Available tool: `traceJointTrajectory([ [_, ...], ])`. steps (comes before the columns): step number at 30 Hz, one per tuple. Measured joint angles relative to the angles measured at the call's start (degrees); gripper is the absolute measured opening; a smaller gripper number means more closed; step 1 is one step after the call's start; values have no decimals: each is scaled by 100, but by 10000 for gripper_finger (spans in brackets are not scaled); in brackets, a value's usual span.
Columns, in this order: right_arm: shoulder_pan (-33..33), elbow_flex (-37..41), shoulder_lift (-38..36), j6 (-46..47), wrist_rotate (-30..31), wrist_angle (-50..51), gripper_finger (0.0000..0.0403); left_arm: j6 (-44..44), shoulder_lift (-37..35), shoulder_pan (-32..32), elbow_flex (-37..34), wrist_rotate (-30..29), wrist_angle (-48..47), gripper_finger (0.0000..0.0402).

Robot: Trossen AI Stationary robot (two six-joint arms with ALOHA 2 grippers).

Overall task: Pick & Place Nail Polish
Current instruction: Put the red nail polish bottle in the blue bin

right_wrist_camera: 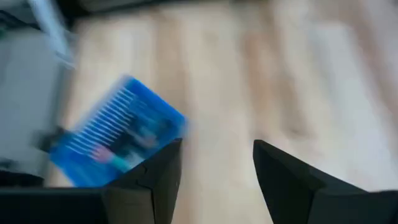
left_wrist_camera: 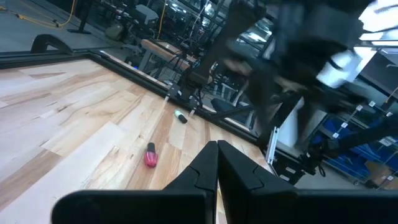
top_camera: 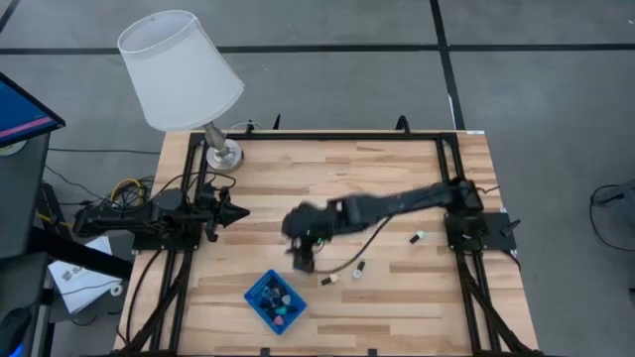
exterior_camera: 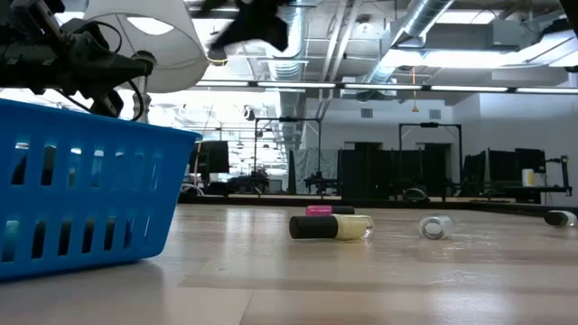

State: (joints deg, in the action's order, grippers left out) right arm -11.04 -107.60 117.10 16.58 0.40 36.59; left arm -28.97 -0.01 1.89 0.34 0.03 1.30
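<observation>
We see right claw (right_wrist_camera: 214, 168) parted, empty, above table (top_camera: 397, 188) near blue tray (top_camera: 274, 297). Left claw (left_wrist_camera: 216, 163) closed, idle at table's left edge. Three nail polish bottles (top_camera: 340, 273) lie on table; low view alone shows yellow one (exterior_camera: 330, 227).

No readable text, no labels, brands, numbers or signs on the bottles, basket, lamp, table or room behind

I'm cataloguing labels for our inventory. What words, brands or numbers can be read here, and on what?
None can be read.
Bottles on the table: any label too small to read.
Blue tray: no text visible.
Lamp: plain shade, no text.
Paper on the floor: print too small to read.
</observation>
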Motion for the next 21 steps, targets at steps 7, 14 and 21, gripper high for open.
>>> traceJointTrajectory([
  [7,580,-4,-718,-1207,588,1745,188,0,0,0,0,2,-2,1],
  [14,780,292,-434,-2222,377,2528,204,2,0,0,0,0,0,1],
  [21,1005,1664,-350,-2702,197,1486,227,2,0,1,0,2,0,1],
])
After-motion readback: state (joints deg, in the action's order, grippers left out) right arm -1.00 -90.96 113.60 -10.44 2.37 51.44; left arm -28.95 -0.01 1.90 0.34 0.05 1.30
